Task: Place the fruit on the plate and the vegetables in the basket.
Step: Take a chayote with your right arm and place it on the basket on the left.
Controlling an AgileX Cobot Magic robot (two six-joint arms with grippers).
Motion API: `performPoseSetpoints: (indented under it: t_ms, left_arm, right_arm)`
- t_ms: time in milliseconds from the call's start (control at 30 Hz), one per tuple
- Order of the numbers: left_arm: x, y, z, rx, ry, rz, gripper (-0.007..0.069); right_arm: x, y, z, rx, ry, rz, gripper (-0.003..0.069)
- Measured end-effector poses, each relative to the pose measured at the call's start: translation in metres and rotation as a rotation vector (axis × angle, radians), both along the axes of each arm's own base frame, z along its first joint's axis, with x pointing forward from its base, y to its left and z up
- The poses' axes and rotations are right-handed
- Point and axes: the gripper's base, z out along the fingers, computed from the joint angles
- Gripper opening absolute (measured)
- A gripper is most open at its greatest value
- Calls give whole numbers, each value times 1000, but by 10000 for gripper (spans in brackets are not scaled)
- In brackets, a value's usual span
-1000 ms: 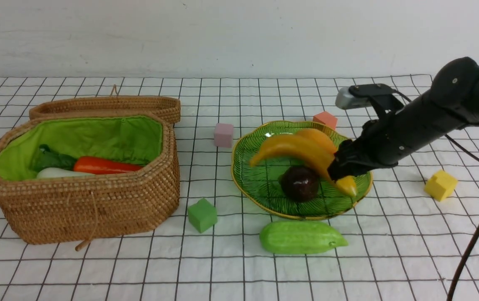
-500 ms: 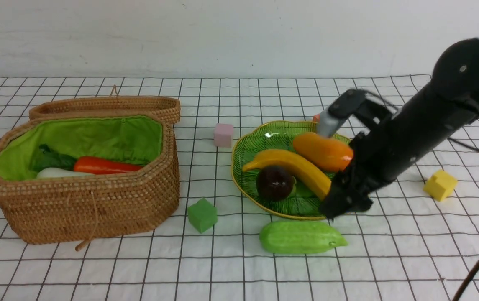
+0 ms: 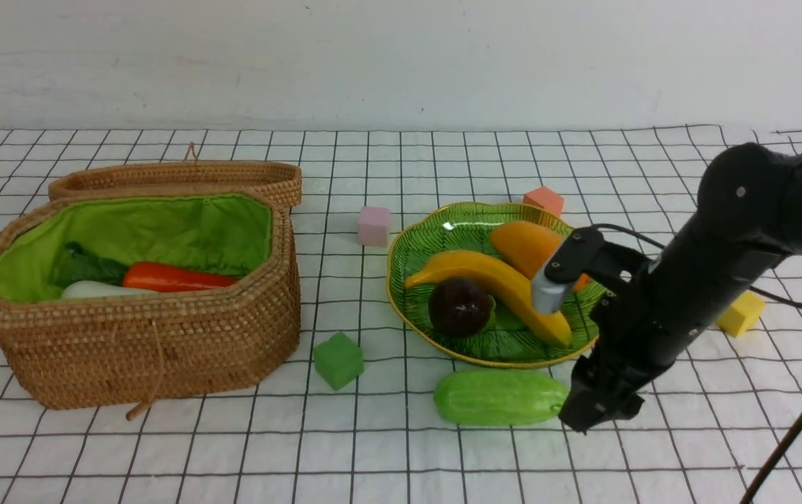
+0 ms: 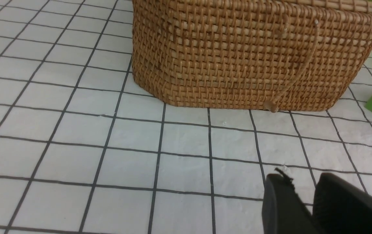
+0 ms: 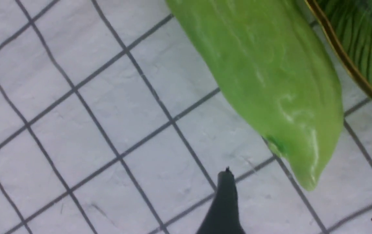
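Observation:
The banana (image 3: pixel 492 280), the dark purple ball (image 3: pixel 458 306) and the mango (image 3: pixel 523 245) lie on the green plate (image 3: pixel 420 231). Inside the wicker basket (image 3: pixel 141 343) rest the carrot (image 3: pixel 176 278) and the white radish (image 3: pixel 96 289). The light green cucumber (image 3: pixel 495 397) lies on the cloth in front of the plate. My right gripper (image 3: pixel 593 409) hangs low at the cucumber's right end, open; in the right wrist view the cucumber (image 5: pixel 263 74) points its tip between the spread fingers of the gripper (image 5: pixel 306 170), untouched. The left gripper (image 4: pixel 302 182) hovers over the cloth before the basket (image 4: pixel 247 55), jaws a narrow gap apart, empty.
Foam cubes sit around: green (image 3: pixel 338 360) between basket and cucumber, pink (image 3: pixel 374 225) left of the plate, red-orange (image 3: pixel 545 200) behind it, yellow (image 3: pixel 742 313) behind my right arm. The basket's lid (image 3: pixel 176 178) lies behind the basket. A cable runs at the far right.
The right gripper let the banana down onto the plate, then swung forward and down to the cucumber's right end. The purple ball rolled left on the plate.

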Motion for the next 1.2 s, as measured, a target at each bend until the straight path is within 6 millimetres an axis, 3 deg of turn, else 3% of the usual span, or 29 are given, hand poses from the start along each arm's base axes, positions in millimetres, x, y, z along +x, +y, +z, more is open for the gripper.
performPoseSetpoints:
  t_ms: [133, 367, 467, 533, 567, 600, 700, 967, 1100, 1200]
  left_arm:
    - [0, 0, 0, 0, 0, 0, 161]
    - [0, 0, 0, 0, 0, 0, 162]
    - [0, 0, 0, 0, 0, 0, 162]
    - [0, 0, 0, 0, 0, 0, 162]
    - [0, 0, 0, 0, 0, 0, 162]
    - [0, 0, 0, 0, 0, 0, 162]
    - [0, 0, 0, 0, 0, 0, 162]
    - [0, 0, 0, 0, 0, 0, 163]
    - [0, 0, 0, 0, 0, 0, 166]
    - [0, 0, 0, 0, 0, 0, 167]
  right_arm:
    - [6, 7, -20, 56, 28, 3, 574]
    - [8, 15, -23, 147, 22, 15, 538]
    - [6, 16, -22, 162, 33, 43, 435]
    - [4, 17, -22, 164, 47, 65, 260]
    - [4, 17, -22, 165, 50, 67, 211]
    - [3, 17, -22, 166, 54, 71, 96]
    - [1, 17, -22, 169, 76, 83, -4]
    - [-12, 19, -15, 186, 170, 150, -7]
    - [-20, 24, 9, 185, 98, 190, 10]
    - [-33, 41, 44, 188, -62, 234, 64]
